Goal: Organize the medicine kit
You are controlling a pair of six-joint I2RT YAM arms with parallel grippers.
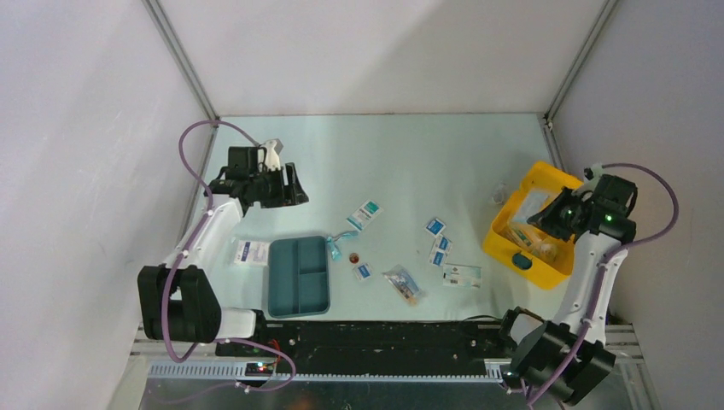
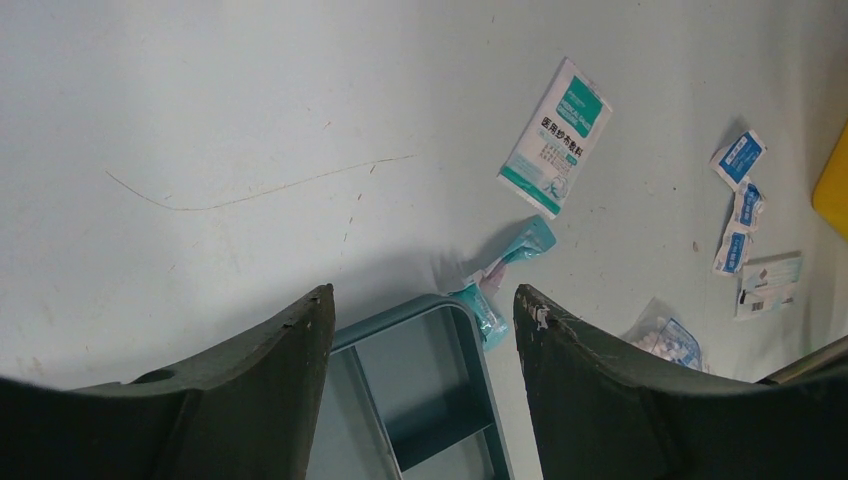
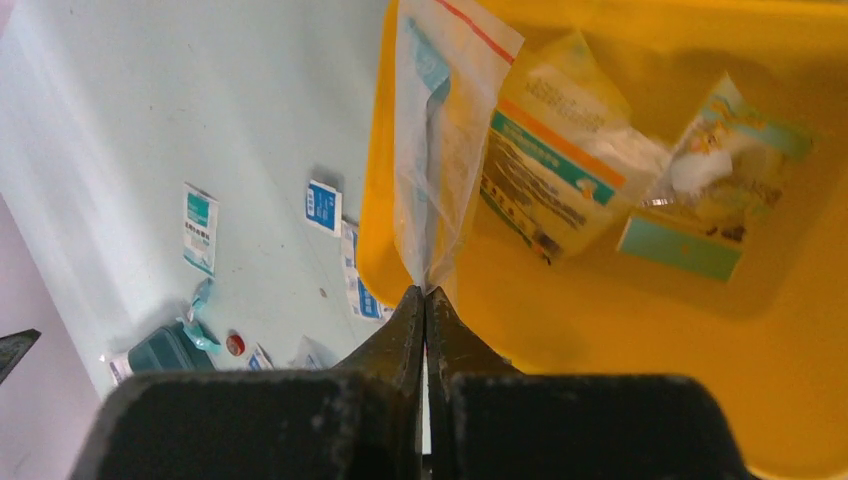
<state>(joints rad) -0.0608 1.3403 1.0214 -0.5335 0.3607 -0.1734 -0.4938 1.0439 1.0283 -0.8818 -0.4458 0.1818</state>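
The medicine kit (image 1: 505, 248) is a bright-yellow case standing open at the table's right side. In the right wrist view its yellow inside (image 3: 700, 330) holds two printed pouches (image 3: 550, 170). My right gripper (image 3: 425, 292) hovers over the kit's near-left rim, shut on the corner of a clear zip bag (image 3: 440, 130) that reaches into the case. My left gripper (image 2: 422, 292) is open and holds nothing. It hangs above the far corner of a dark-teal divided tray (image 2: 400, 310), which has nothing in it. From above, this gripper (image 1: 286, 192) is at the far left.
Loose items lie mid-table: a teal-and-white sachet (image 1: 367, 213), a crumpled teal wrapper (image 1: 341, 242), small blue-and-white packets (image 1: 437, 237), a small red item (image 1: 354, 256), a clear bag of pieces (image 1: 403, 284) and a white strip (image 1: 461, 275). A white packet (image 1: 250, 251) lies left of the tray (image 1: 299, 275).
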